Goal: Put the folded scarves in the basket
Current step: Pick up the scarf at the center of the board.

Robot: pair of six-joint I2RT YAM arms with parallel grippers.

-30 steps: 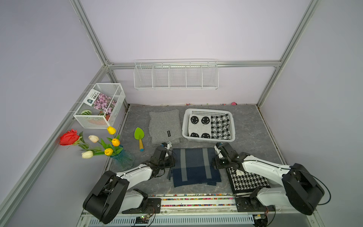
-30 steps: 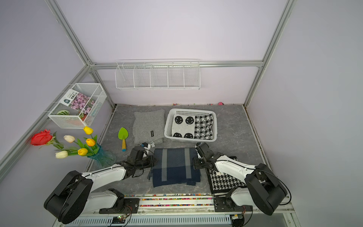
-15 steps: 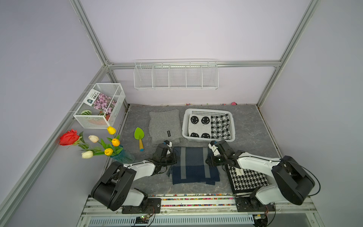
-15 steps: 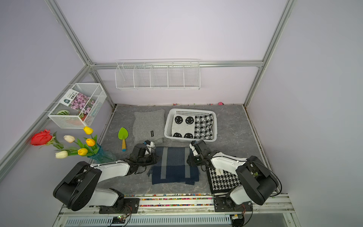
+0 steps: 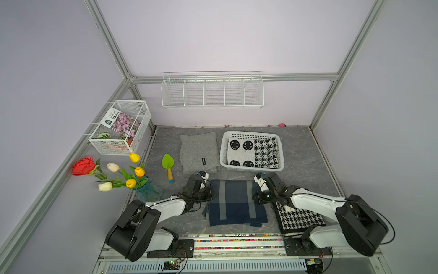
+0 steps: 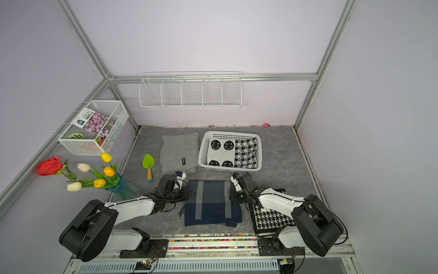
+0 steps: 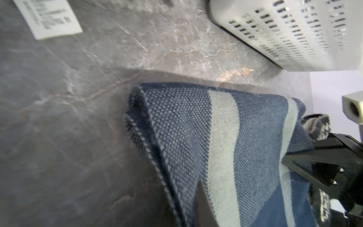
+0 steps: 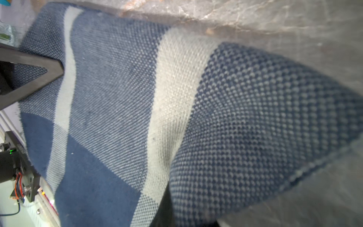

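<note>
Jaws have closed in the last second, so left gripper [image 5: 209,191] and right gripper [image 5: 257,198] each pinch a side edge of the scarf [image 5: 237,206], flat on the worktop [image 5: 305,166] near the basket [image 5: 251,169]; raise both evenly to preserve the fold.

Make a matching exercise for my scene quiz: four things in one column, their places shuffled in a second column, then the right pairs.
Things
1. blue striped scarf
2. smiley scarf
3. grey scarf
4. green trowel

Places
A. inside the basket
B. between the flowers and the grey scarf
C. pinched between the left tool and the right tool
D. flat on the table, beside the basket

Pairs: 1-C, 2-A, 3-D, 4-B
</note>
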